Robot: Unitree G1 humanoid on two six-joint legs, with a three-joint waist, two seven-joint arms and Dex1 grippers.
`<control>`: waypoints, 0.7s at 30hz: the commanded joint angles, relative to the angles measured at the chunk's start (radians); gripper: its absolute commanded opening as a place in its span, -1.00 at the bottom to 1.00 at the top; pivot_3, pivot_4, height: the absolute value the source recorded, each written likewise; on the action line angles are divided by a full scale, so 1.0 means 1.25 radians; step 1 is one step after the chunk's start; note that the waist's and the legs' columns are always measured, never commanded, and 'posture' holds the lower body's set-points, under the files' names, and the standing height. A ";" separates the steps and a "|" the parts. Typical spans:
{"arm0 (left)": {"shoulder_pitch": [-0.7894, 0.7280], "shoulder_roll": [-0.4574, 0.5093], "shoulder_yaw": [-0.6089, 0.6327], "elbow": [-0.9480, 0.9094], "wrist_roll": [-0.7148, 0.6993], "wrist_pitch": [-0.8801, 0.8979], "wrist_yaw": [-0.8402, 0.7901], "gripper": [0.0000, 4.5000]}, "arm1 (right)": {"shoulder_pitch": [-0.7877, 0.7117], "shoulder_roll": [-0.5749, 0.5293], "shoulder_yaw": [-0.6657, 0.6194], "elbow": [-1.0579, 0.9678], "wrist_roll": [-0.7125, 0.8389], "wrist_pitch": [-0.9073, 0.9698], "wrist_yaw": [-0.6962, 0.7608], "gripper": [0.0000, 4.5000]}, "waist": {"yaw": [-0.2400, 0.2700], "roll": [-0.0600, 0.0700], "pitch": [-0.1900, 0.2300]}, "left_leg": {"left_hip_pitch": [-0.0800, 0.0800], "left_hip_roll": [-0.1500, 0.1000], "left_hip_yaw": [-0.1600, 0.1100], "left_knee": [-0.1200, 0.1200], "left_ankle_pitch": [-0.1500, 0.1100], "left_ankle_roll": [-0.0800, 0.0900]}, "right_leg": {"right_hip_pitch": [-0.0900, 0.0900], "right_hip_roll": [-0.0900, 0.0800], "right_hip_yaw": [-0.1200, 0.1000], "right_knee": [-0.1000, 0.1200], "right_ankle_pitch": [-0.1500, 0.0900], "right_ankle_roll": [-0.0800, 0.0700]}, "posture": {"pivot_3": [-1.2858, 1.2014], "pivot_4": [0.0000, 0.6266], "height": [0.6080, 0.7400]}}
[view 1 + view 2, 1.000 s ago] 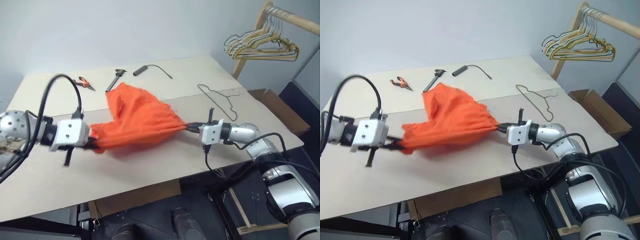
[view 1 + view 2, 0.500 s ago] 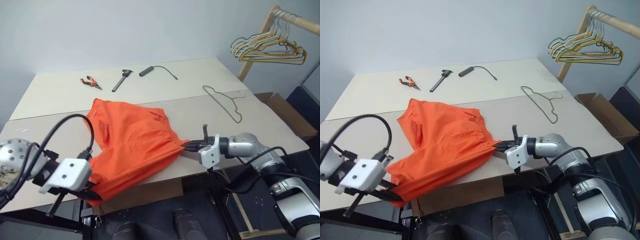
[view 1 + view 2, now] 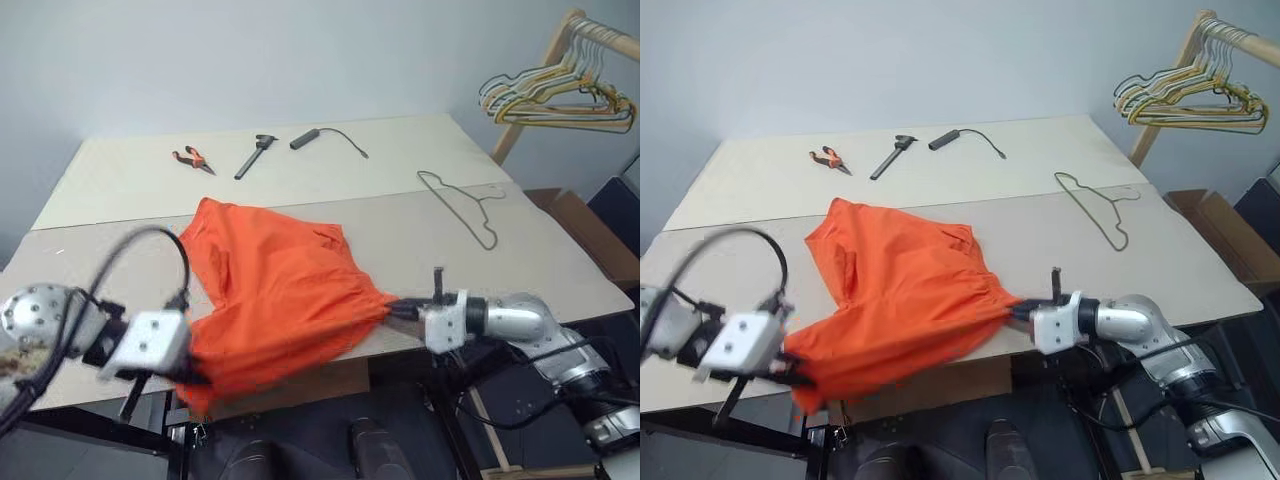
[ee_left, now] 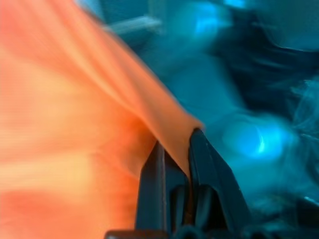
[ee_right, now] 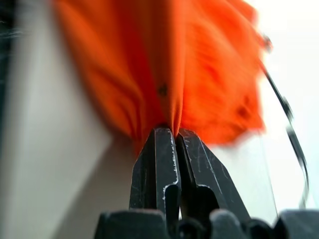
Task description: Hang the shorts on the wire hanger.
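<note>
The orange shorts [image 3: 275,290] are being held stretched over the near edge of the table [image 3: 120,190], partly resting on the tabletop and partly draped past that edge at about 7 o'clock of the table's middle. One end of the fabric is being pinched by the left gripper [image 3: 790,368], whose black fingers [image 4: 199,164] are clamped tight on a fold, with cloth squeezed between them. The opposite end, at about 4 o'clock of the shorts' middle, is being gripped by the right gripper [image 3: 400,308], its fingers [image 5: 164,159] likewise pressed together on a gathered bunch of orange fabric.

The wire hanger [image 3: 462,203] is lying flat on the table at about 2 o'clock of the shorts, well apart from them, with its hook pointing toward the table's right edge.

Along the far side of the table, at about 12 o'clock of the shorts, orange-handled pliers [image 3: 192,158], a dark hand tool [image 3: 252,155] and a black handle with a thin cable [image 3: 328,137] are laid out in a row. A bunch of hangers [image 3: 560,100] is hanging on a wooden rail [image 3: 600,30] beyond the table's right corner, and a cardboard box [image 3: 590,225] is being shown beside the table's right edge.
</note>
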 commanded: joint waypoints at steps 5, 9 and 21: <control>-0.760 -0.308 -0.149 0.764 0.438 -0.148 0.628 -0.99 | -0.513 0.205 -0.079 0.384 -0.151 0.254 -0.400 -1.00 | -0.009 -0.004 0.002 | -0.006 -0.002 -0.006 0.000 0.018 -0.001 | 0.000 0.004 -0.001 -0.002 0.016 0.000 | -0.09 -0.82 1.00; -1.038 -0.384 -0.175 1.105 0.582 -0.316 1.111 -0.99 | -0.758 0.276 -0.106 0.658 -0.210 0.171 -0.789 -1.00 | -0.015 -0.004 0.002 | -0.012 -0.001 -0.008 -0.005 0.022 -0.001 | -0.005 0.004 -0.003 -0.008 0.027 0.005 | -0.09 -0.87 1.00; -0.914 -0.349 -0.255 1.154 0.620 -0.912 1.140 -0.99 | -0.601 0.223 -0.012 0.750 -0.306 -0.258 -0.826 -1.00 | -0.005 -0.002 -0.006 | -0.032 -0.005 0.006 -0.014 0.016 0.006 | -0.027 -0.003 -0.001 -0.015 0.026 0.005 | -0.09 -0.79 1.00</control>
